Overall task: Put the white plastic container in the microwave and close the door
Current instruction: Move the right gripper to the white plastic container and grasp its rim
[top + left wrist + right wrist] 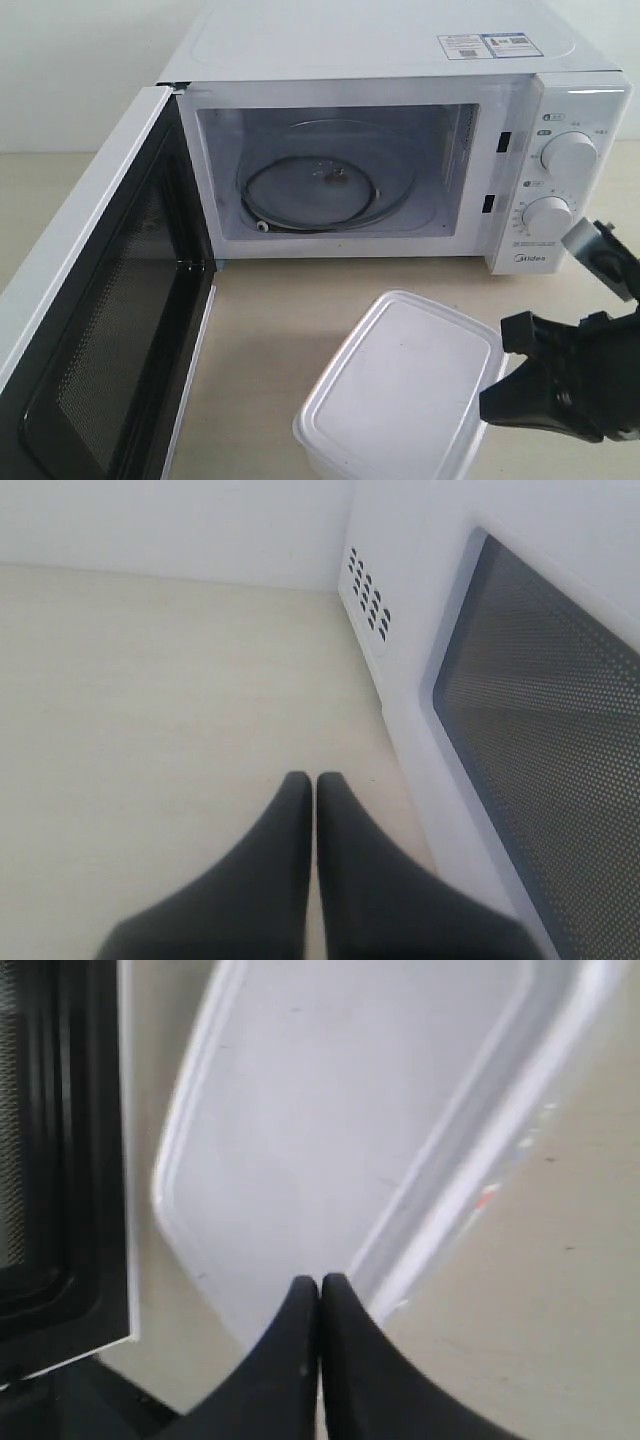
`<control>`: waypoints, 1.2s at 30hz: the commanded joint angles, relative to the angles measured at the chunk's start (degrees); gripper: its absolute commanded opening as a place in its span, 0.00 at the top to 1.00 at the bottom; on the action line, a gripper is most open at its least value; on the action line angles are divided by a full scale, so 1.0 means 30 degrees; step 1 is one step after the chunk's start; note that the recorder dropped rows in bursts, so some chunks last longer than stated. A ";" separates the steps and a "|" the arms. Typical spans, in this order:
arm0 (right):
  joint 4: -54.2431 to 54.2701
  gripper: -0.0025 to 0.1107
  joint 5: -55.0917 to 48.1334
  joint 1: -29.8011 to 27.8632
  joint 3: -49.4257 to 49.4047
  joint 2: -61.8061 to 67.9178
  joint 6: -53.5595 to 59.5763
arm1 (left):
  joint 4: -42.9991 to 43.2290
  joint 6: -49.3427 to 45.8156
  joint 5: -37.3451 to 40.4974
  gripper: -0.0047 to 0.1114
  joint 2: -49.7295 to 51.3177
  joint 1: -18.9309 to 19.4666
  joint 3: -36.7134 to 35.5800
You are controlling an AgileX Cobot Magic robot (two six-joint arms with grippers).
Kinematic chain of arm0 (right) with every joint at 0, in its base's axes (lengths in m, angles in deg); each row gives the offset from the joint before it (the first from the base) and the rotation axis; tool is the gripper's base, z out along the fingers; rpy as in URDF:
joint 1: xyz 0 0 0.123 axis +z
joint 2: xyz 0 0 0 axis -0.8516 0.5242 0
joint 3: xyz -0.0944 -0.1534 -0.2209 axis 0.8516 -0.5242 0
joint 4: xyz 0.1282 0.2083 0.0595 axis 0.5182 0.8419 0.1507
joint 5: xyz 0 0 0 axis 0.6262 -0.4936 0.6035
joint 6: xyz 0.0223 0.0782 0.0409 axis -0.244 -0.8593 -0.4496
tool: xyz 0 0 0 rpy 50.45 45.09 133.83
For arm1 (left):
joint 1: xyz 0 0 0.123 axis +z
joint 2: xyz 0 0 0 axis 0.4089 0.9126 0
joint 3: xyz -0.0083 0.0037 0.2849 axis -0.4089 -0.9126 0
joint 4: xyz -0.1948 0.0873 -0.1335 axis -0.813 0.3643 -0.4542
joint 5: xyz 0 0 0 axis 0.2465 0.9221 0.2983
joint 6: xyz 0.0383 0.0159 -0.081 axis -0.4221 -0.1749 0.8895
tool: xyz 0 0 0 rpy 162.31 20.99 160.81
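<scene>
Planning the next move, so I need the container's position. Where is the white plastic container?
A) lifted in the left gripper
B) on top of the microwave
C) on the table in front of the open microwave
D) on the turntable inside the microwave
C: the white plastic container sits on the table before the microwave, whose door stands open; no box is on the turntable.
</scene>
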 commanded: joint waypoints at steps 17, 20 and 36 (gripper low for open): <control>0.5584 0.55 0.0913 -0.0003 -0.0920 0.3891 0.6024 | -0.0014 -0.0089 -0.0097 0.93 -0.0041 0.0067 -0.0075; 0.6573 0.52 0.0731 -0.0003 -0.0920 0.4822 0.6791 | -0.0014 -0.0089 -0.0097 0.93 -0.0041 0.0067 -0.0075; 0.9109 0.98 0.0345 -0.0003 -0.0920 0.6964 1.0679 | -0.0014 -0.0089 -0.0097 0.93 -0.0041 0.0067 -0.0075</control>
